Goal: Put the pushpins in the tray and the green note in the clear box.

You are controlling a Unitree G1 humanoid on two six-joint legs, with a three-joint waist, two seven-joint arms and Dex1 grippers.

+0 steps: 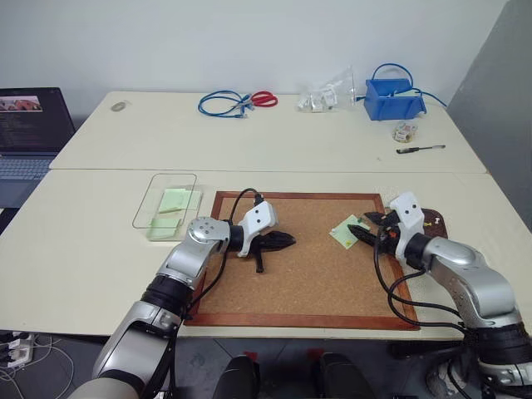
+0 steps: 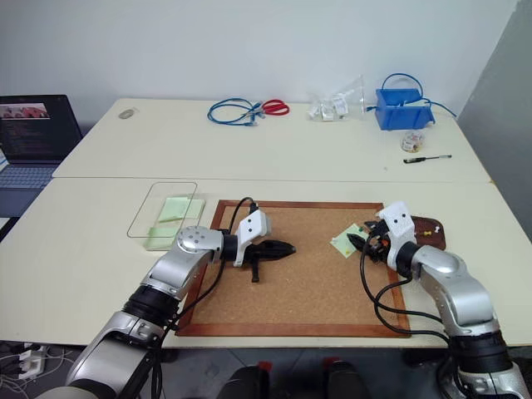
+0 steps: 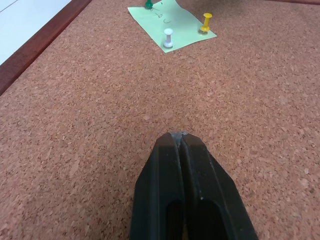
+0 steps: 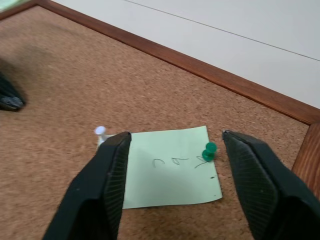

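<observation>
The green note (image 4: 170, 167) lies on the corkboard (image 1: 307, 283) near its far right corner. A green pushpin (image 4: 209, 151), a white one (image 3: 168, 37) and a yellow one (image 3: 206, 22) stand in it. My right gripper (image 4: 176, 136) is open, low over the note, with one finger on each side of it and nothing held. The dark tray (image 1: 438, 224) sits just past the board's right edge, beside that arm. My left gripper (image 1: 287, 242) is shut and empty over the middle of the board, pointing toward the note. The clear box (image 1: 143, 213) stands left of the board with a pale green sheet (image 1: 173, 202) in it.
On the far table are a blue bin (image 1: 394, 98), a blue cable (image 1: 223, 104), red scissors (image 1: 264, 99), a plastic bag (image 1: 328, 96), a tape roll (image 1: 405, 130) and a pen (image 1: 420, 149). A laptop (image 1: 29, 125) stands at the far left.
</observation>
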